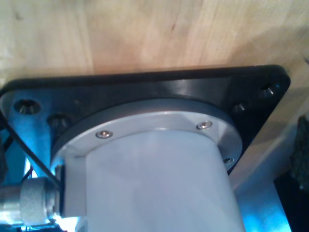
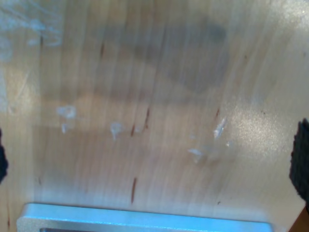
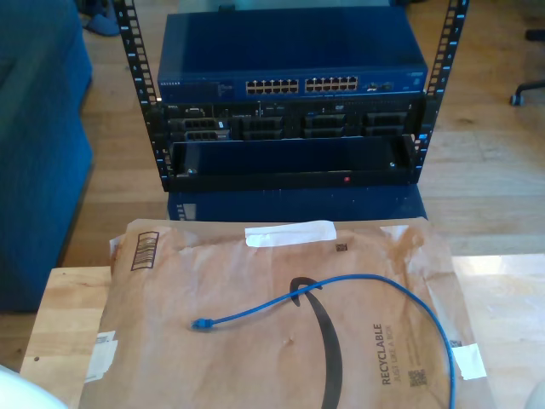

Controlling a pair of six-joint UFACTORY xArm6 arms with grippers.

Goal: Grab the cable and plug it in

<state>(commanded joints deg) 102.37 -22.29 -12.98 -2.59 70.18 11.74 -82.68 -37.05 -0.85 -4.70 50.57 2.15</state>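
My first gripper and my second gripper: jaw opening cannot be told (no fingers discernible). The cable (image 3: 358, 290) lies untouched on the paper mailer (image 3: 170, 341), plug (image 3: 201, 323) nearer the exterior view's left edge. Step in hand, judged: approach; next, descend beside that plug and grasp it for the network switch (image 3: 289, 85).

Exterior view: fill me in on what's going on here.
Nothing is handling the cable yet. It lies loose on a brown paper mailer spread over the wooden table, one plug toward the exterior view's left. Beyond the table stands a rack with a blue network switch, its ports facing the table. The plugging in is not yet done.
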